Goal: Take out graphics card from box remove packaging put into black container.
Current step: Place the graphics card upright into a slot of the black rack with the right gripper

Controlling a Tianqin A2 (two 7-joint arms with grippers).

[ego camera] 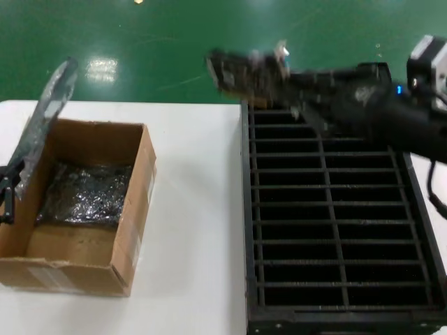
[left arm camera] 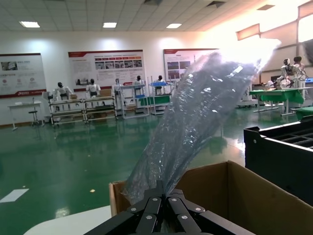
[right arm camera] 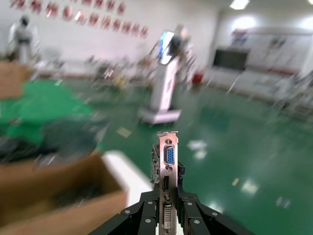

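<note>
**Black arms, bolted finger links**

The right gripper [right arm camera: 166, 208] is built of matte black angular finger links, each studded with small silver screw heads close behind the jaws. Behind it, the right arm [ego camera: 377, 105] is bulky and black, with a small blue light and a white-and-grey housing. The left gripper [left arm camera: 160, 205] shows matching black links and silver screws.

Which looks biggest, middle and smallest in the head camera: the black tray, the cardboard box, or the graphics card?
1. Black container, biggest.
2. Box, middle.
3. Graphics card, smallest; the right claw holds it nearer the camera, so it may look bigger than it really is.
</note>
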